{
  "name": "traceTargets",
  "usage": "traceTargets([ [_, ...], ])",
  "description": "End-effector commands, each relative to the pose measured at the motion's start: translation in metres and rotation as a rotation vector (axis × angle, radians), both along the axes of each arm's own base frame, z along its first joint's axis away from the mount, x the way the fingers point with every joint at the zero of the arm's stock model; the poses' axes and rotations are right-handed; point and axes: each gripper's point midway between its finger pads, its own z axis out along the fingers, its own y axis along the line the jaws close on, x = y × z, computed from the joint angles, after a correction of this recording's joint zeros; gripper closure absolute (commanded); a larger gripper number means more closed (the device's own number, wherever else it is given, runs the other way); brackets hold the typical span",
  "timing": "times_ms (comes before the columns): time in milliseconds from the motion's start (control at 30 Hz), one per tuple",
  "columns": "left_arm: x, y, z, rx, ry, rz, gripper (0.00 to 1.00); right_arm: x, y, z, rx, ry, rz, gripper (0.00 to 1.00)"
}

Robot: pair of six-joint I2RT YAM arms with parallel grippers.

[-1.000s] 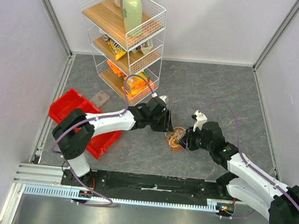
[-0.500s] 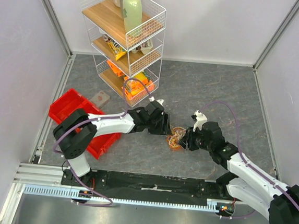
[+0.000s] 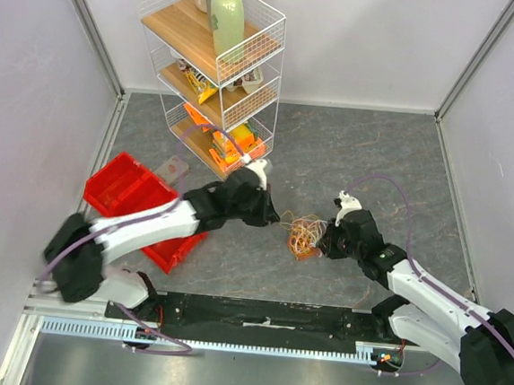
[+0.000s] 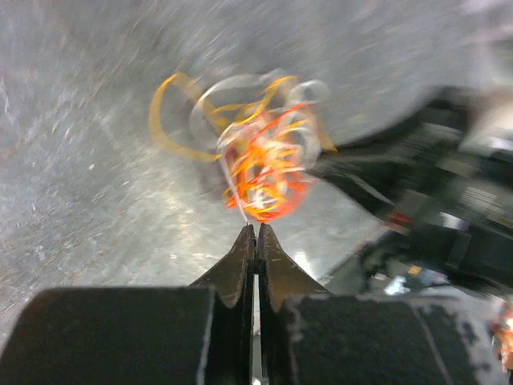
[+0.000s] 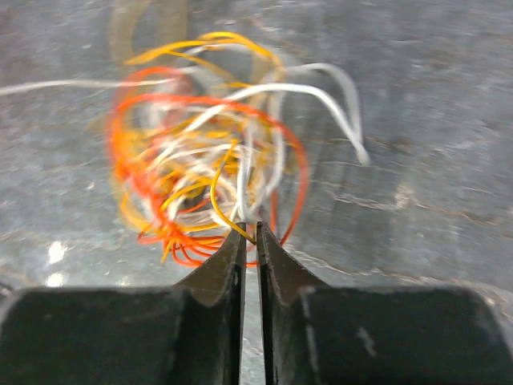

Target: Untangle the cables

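**Both grippers closed beside the tangle at mid-table**

Nearest the arm bases, the two arms reach inward across the grey table (image 3: 377, 158) toward each other. The left arm shows blurred in the top view.

The right gripper (image 5: 248, 228) sits at the right edge of the cables (image 3: 304, 235). Its jaws are drawn nearly together, with only a narrow slit between them. A yellow strand and some orange loops are pinched at the tips.

The left gripper (image 4: 256, 227) is just left of the tangle and apart from its bulk, with its jaws pressed flat together. A thin pale strand runs from the tangle down to its tips, but whether it is nipped there cannot be told.

The cables lie on the table between the two grippers as one loose knot of orange, yellow and white loops. A few white strands arc out from it.

Farther left stands a red bin (image 3: 118, 189), with a small flat grey piece (image 3: 171, 168) just beyond it. At the far side stands a white wire rack (image 3: 253, 30) with wooden shelves, packets on its lower tiers and a pale green bottle (image 3: 225, 23) on top.
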Motion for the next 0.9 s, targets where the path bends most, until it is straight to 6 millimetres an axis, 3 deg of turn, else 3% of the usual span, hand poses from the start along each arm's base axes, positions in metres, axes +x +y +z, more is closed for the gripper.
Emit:
traceTargets([
  [0,-0.012,0.026,0.129,-0.198,-0.308,-0.047,0.98,0.022,-0.031,0.002,-0.109,-0.045,-0.208,0.90],
  [67,-0.026,0.045,0.162,-0.257,-0.389,-0.045,0.98,0.028,-0.041,0.005,-0.114,-0.051,-0.302,0.93],
  [167,-0.041,0.082,0.204,-0.321,-0.509,0.014,0.98,0.035,-0.056,0.012,-0.127,-0.080,-0.418,0.91],
  [267,-0.054,0.113,0.236,-0.364,-0.595,0.062,0.98,0.040,-0.071,0.019,-0.175,-0.114,-0.488,0.90],
  [400,-0.065,0.131,0.257,-0.381,-0.629,0.080,0.98,0.046,-0.076,0.027,-0.233,-0.140,-0.475,0.89],
  [567,-0.066,0.163,0.289,-0.393,-0.700,0.191,0.98,0.054,-0.104,0.043,-0.387,-0.174,-0.574,0.93],
  [700,-0.062,0.185,0.300,-0.321,-0.769,0.244,0.98,0.061,-0.099,0.054,-0.415,-0.151,-0.553,0.86],
  [867,-0.069,0.178,0.303,-0.347,-0.725,0.209,0.98,0.062,-0.053,0.079,-0.353,-0.162,-0.261,0.56],
])
